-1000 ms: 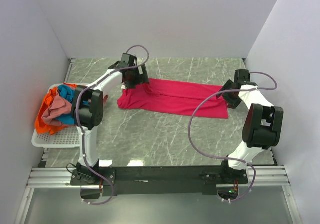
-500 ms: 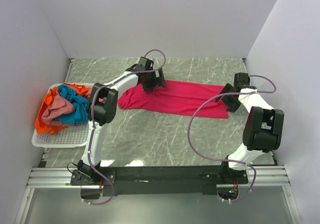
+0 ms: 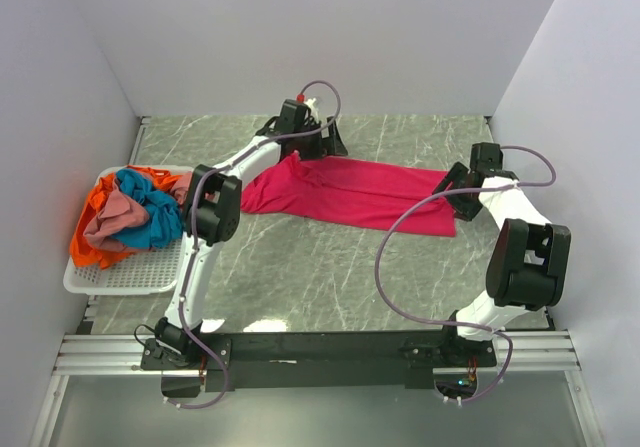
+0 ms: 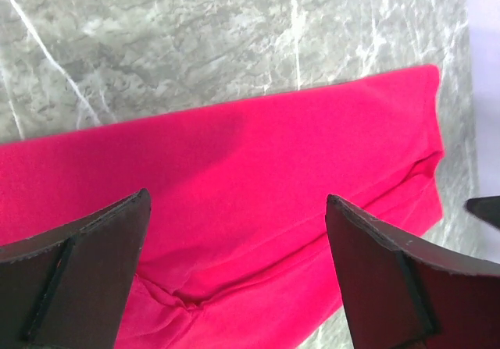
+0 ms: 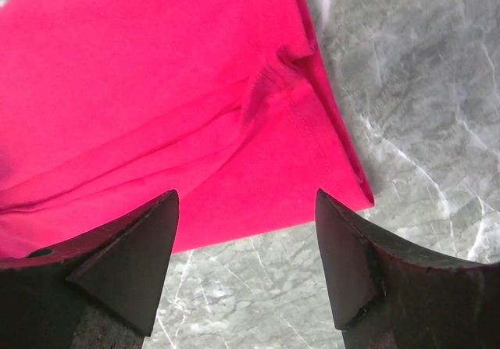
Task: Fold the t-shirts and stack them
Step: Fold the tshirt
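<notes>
Left gripper (image 4: 242, 286): jaws spread wide, nothing pinched, over the upper-left end of the 1 magenta t-shirt (image 3: 350, 192). Right gripper (image 5: 246, 263): also spread and empty, above that shirt's lower-right corner, centre right in the top view. The shirt lies as a long band across the upper middle of the marble table (image 3: 300, 267). 1 white basket (image 3: 110, 282) at the left edge holds 3 bunched: orange t-shirt (image 3: 85, 237), teal t-shirt (image 3: 150, 212), dusty pink t-shirt (image 3: 105, 222).

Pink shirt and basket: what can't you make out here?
Top view: left arm hides part of the pink shirt's far edge.
Top view: the pile in the basket is tangled; shirts can't be counted.
Wrist views: picture edges cut the pink shirt off.
</notes>
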Available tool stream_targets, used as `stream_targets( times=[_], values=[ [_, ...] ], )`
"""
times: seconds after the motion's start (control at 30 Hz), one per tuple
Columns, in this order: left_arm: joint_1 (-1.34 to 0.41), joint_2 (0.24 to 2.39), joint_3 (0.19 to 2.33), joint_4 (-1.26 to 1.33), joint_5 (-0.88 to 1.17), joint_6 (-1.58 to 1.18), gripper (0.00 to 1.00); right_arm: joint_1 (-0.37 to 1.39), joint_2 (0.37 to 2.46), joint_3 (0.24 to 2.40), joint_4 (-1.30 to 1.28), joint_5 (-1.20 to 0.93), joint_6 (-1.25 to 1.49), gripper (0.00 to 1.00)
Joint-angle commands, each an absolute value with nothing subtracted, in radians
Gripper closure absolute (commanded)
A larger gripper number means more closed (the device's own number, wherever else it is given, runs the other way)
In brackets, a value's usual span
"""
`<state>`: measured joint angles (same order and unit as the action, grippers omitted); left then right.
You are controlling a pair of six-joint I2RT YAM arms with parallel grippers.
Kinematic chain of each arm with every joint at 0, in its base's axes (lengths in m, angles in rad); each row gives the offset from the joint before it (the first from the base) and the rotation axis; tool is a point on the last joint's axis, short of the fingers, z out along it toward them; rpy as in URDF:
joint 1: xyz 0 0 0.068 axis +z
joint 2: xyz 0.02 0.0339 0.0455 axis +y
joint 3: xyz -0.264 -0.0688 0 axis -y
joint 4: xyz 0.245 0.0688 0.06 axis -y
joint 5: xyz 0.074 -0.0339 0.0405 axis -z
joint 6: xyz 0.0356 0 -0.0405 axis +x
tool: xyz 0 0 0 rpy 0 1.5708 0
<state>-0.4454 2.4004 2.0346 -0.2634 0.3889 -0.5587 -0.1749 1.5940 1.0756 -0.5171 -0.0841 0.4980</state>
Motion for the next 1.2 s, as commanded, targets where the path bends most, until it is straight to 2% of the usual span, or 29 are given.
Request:
stream_targets(
  times=[0.0, 0.03, 0.17, 0.27, 0.37, 0.6, 0.83, 0.93, 1.07, 1.17],
  values=[
    [-0.451, 2.28, 1.991, -0.27, 0.367, -0.502, 0.01, -0.17, 1.606, 1.147, -0.486, -0.095, 0.466, 0.23],
    [-0.451, 2.242, 1.955, -0.275, 0.339, -0.5, 0.01, -0.161, 1.62, 1.169, -0.494, -0.086, 0.448, 0.23],
    [-0.451, 1.979, 1.548, -0.091, 0.348, -0.572, 0.01, -0.02, 1.724, 1.342, -0.528, 0.063, 0.4, 0.23],
    [-0.451, 1.852, 1.43, -0.103, 0.22, -0.607, 0.01, -0.005, 1.848, 1.48, -0.56, 0.054, 0.413, 0.22],
    [-0.44, 1.842, 1.404, -0.184, 0.141, -0.618, 0.0, -0.005, 1.965, 1.595, -0.58, 0.014, 0.42, 0.22],
    [-0.348, 2.003, 1.469, -0.273, 0.172, -0.64, 0.01, -0.005, 2.125, 1.714, -0.701, 0.003, 0.394, 0.22],
    [-0.344, 2.16, 1.603, -0.328, 0.16, -0.624, 0.0, 0.012, 2.0, 1.435, -0.632, -0.068, 0.432, 0.23],
    [-0.337, 2.275, 1.739, -0.379, 0.181, -0.604, 0.01, 0.066, 1.913, 1.234, -0.589, -0.096, 0.448, 0.23],
    [-0.337, 2.464, 2.015, -0.416, 0.209, -0.598, 0.01, 0.153, 1.774, 1.011, -0.508, -0.185, 0.521, 0.23],
    [-0.344, 2.624, 2.279, -0.474, 0.285, -0.604, 0.01, 0.309, 1.645, 0.864, -0.462, -0.248, 0.58, 0.23]
  ],
)
